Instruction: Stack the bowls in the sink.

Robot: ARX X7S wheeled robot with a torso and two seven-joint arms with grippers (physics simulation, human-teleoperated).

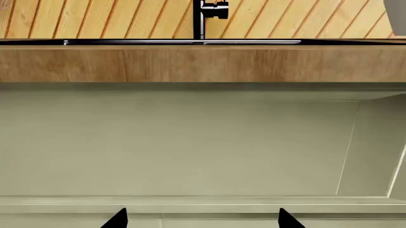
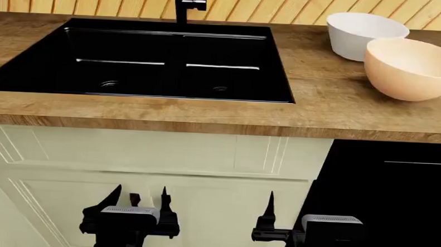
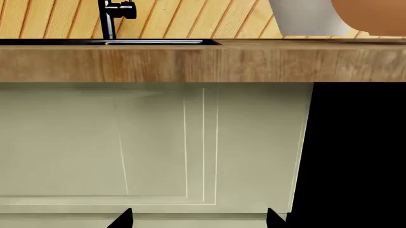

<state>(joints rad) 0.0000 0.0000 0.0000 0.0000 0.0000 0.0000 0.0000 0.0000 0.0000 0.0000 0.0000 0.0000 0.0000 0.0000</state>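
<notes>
Initially, both hands, left hand and right hand, are spread empty below the surface; the peach bowl is best approached first by raising the right.

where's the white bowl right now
In the head view the white bowl sits on the counter to the right of the sink, just behind the tan bowl, near the wall.

Kitchen: sink, wooden countertop, cabinets.
</notes>
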